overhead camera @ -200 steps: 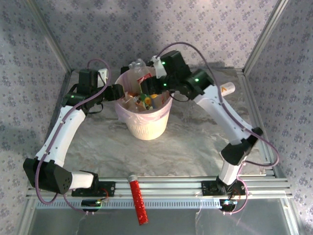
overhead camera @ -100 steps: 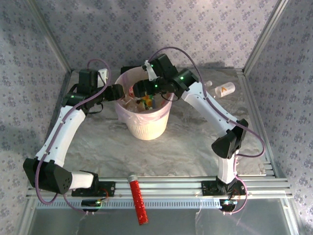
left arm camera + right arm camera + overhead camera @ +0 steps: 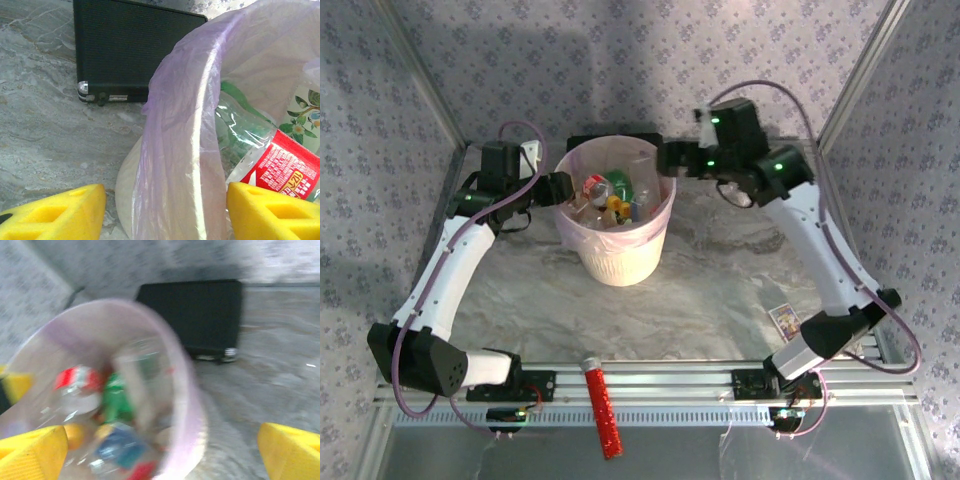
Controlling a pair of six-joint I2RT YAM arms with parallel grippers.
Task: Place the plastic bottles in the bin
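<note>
The bin (image 3: 620, 255), one pale-pink basket, stands mid-surface (image 3: 710, 270) between my two arms. One black box (image 3: 616, 140) lies just behind it. My left gripper (image 3: 563, 188) is part open astride the bin's left rim, with a pad on each side of the wall. My right gripper (image 3: 670, 160) hangs released and empty by the right rim. The plastic bottles (image 3: 610, 190) lie heaped inside; I make out at least four, one of them green, but cannot count them all. One red glittery tube (image 3: 602, 405) lies across the front rail. One small card (image 3: 783, 318) lies near my right arm.
</note>
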